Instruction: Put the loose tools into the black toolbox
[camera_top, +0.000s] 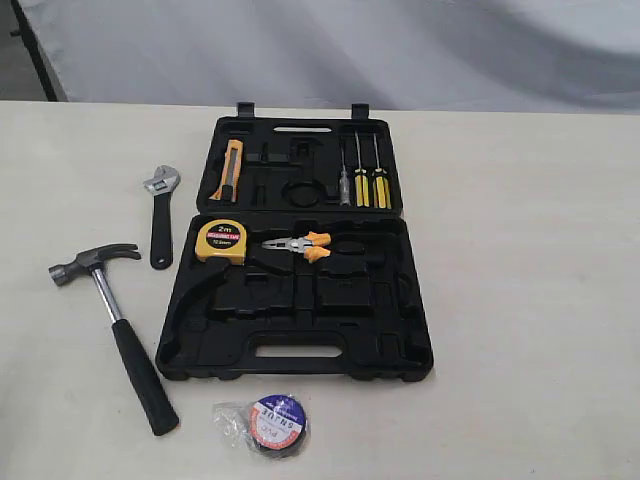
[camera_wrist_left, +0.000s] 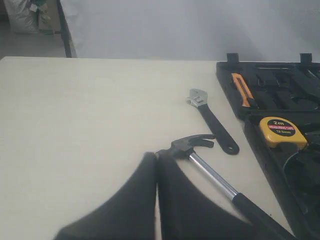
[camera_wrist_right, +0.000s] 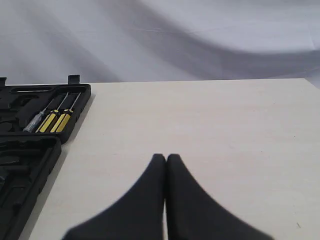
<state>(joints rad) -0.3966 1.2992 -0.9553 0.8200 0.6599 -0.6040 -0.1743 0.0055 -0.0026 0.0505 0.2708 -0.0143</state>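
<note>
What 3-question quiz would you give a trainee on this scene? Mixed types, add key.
1. True or false: the hammer lies on the table, outside the toolbox.
2. Which is already in the toolbox? A tape measure B wrench C tape roll
3. Fill in: the left pincer and right pincer are both ____.
Key: 1 true; 2 A; 3 shut.

The left gripper (camera_wrist_left: 156, 158) is held off one side of the black toolbox (camera_top: 385, 345), fingertips pressed together; the right gripper (camera_wrist_right: 166, 159), likewise closed, is held off the opposite side.
</note>
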